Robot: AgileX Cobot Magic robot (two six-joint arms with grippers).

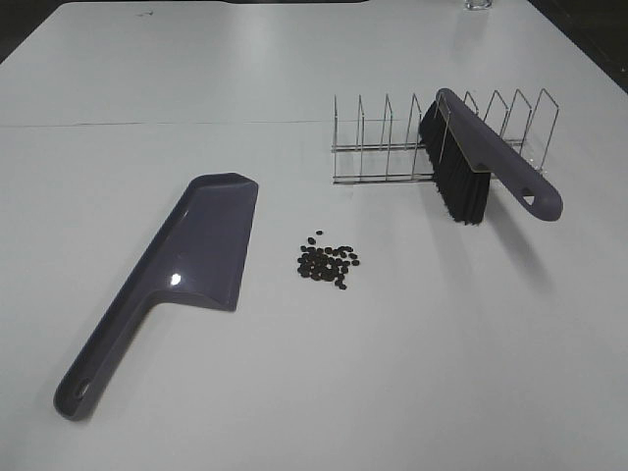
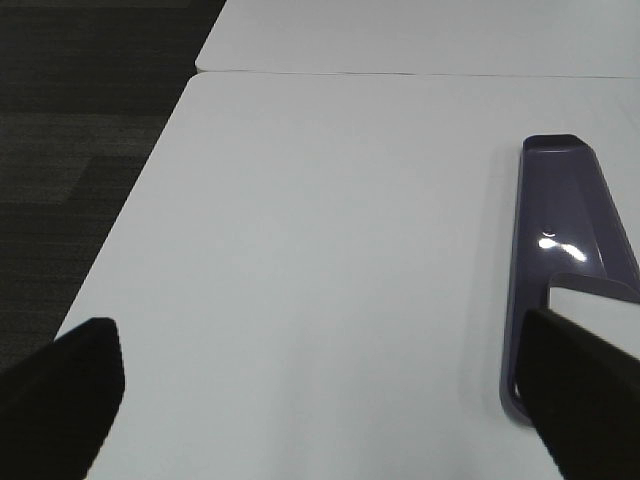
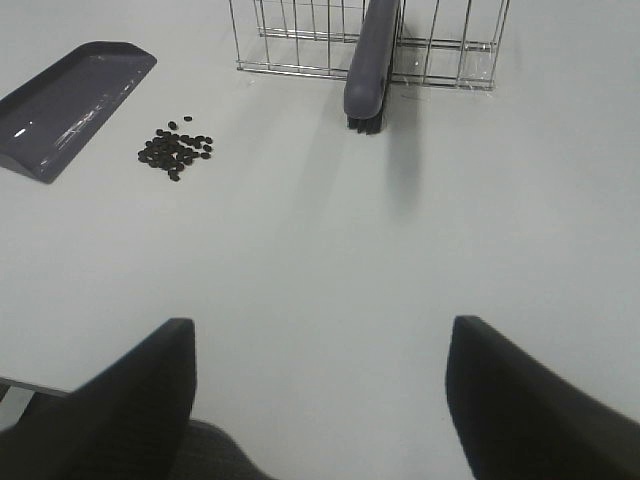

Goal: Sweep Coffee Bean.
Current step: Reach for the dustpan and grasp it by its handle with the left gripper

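Observation:
The coffee bean [image 1: 328, 263] cluster lies loose on the white table, also seen in the right wrist view [image 3: 176, 152]. A purple dustpan [image 1: 201, 245] lies flat to its left, handle toward the front. A purple brush [image 1: 481, 162] with black bristles leans in a wire rack [image 1: 383, 147]. Neither arm shows in the high view. My left gripper [image 2: 320, 325] is open above the table near the dustpan [image 2: 570, 250] handle. My right gripper [image 3: 320, 325] is open and holds nothing, well short of the brush [image 3: 370, 60] and the dustpan [image 3: 70, 95].
The wire rack [image 3: 300, 40] stands behind the beans with several upright dividers. A seam [image 1: 147, 124] runs across the table behind the dustpan. The table's left edge [image 2: 150, 180] drops to dark floor. A glass base [image 1: 478, 5] shows at the far edge.

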